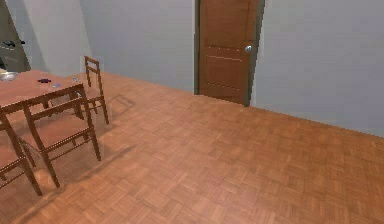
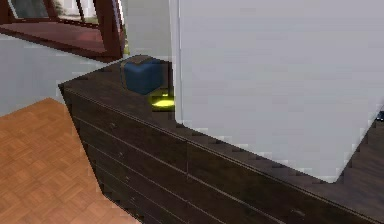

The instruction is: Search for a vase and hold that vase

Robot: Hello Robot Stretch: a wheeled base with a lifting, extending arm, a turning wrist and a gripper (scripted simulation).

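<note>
On the dark wooden dresser [image 2: 140, 150] sits a blue cube [image 2: 140, 74].

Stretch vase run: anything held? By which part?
Cannot be told from these pictures. The arm side view has a dark dresser with a blue box and a yellow thing on top; the forward view, a table, chairs and a door.

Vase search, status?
Dark wooden dresser alongside; blue box and yellow-green blob on top, unidentifiable. Forward view: brown wooden door, wooden table and chairs at left, parquet floor ahead.
</note>
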